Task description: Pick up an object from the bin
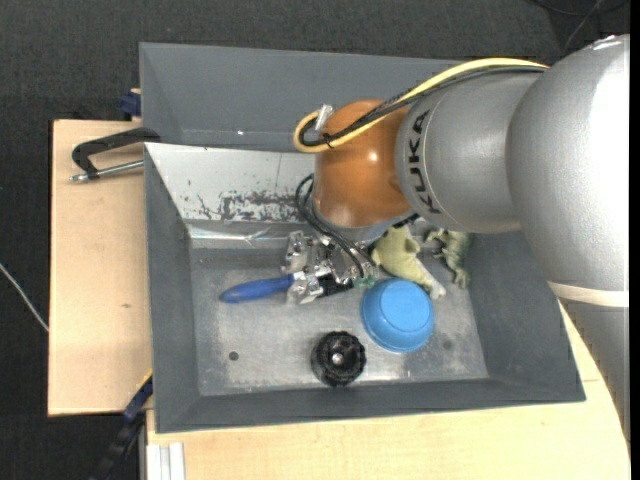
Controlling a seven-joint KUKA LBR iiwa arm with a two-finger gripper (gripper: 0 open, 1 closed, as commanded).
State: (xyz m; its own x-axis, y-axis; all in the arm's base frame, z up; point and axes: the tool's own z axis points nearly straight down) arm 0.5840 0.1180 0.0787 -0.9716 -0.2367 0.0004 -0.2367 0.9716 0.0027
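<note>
Grey metal bin (200, 363), floor scuffed, few loose things, none heaped. Nearest the near wall: black round knob (338, 357), standing apart from the rest. Just right of it and a little farther in: blue cup (398, 315), mouth down. Mid-floor: slim blue-handled tool (255, 289) lying flat, long axis left to right. Gripper (318, 276) is down at the tool's right end, its metal parts overlapping that end. Cannot tell how far the jaws are parted, nor whether anything is caught in them. Farther right: pale green toy dinosaur (408, 253), partly under the arm, close beside the gripper and the cup. Above all this: orange wrist cover (355, 173) with yellow cable. Judgement: the grasp step is in hand and the blue tool is the likely target. To do it well, straddle the tool across its narrow width, close squarely, and lift straight up so the cup and dinosaur stay undisturbed. A slim round handle may roll or slip out.
</note>
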